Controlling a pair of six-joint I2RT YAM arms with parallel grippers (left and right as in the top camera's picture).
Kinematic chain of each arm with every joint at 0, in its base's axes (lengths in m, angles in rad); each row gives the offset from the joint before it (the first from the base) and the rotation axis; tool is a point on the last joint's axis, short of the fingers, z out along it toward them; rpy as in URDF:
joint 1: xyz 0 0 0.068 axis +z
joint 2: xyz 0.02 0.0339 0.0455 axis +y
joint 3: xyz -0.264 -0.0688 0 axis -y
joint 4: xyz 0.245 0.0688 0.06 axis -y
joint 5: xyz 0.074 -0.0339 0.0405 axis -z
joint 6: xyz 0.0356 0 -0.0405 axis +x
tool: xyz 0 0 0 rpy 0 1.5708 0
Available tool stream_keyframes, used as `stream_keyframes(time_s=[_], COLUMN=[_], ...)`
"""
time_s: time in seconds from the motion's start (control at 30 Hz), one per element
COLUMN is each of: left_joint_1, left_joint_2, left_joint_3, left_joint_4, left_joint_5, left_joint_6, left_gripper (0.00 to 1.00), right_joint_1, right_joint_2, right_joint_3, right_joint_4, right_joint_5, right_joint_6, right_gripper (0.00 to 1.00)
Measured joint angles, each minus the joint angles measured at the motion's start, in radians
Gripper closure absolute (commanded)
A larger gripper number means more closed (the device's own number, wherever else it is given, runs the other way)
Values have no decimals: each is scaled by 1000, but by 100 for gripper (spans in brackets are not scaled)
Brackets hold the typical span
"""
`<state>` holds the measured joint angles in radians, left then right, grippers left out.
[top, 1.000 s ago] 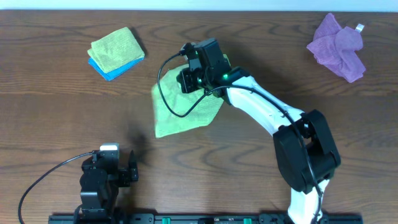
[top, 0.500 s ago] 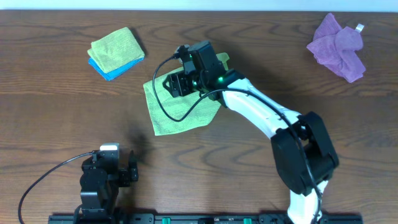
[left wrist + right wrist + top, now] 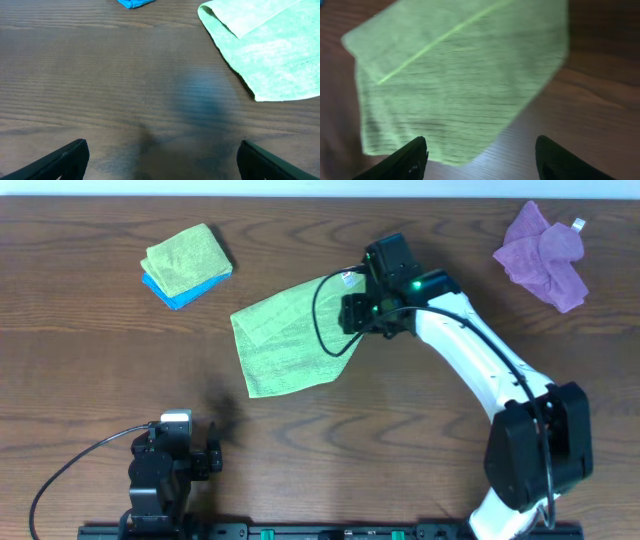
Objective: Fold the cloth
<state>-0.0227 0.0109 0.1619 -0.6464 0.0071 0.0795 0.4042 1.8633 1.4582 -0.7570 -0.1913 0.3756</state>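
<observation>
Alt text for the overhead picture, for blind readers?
A lime-green cloth lies on the table, the right arm's open fingers over its right edge. A green cloth on a blue one sits top left, a purple cloth top right; the left arm rests bottom left.

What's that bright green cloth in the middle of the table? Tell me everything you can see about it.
The cloth is a lime-green towel, fuzzy like microfibre, lying flat on the wooden table. It is doubled over, and two layers show near its left corner. A small white label with red print sits at its upper right corner. The right gripper hovers over its right side with jaws open, and nothing grips the cloth.
</observation>
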Motion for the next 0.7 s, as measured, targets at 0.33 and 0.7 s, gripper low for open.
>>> stream_keyframes(time_s=[0.33, 0.7], left_joint_1=[0, 0], left_joint_2=[0, 0], left_joint_3=[0, 0], left_joint_4=[0, 0], left_joint_5=[0, 0], left_joint_6=[0, 0], left_gripper=[5, 4], right_joint_1=[-13, -13], right_joint_2=[4, 108], right_joint_3=[-176, -231], right_joint_4=[152, 249], right_joint_5=[-17, -57], right_joint_6=[87, 146], right_gripper=[40, 50])
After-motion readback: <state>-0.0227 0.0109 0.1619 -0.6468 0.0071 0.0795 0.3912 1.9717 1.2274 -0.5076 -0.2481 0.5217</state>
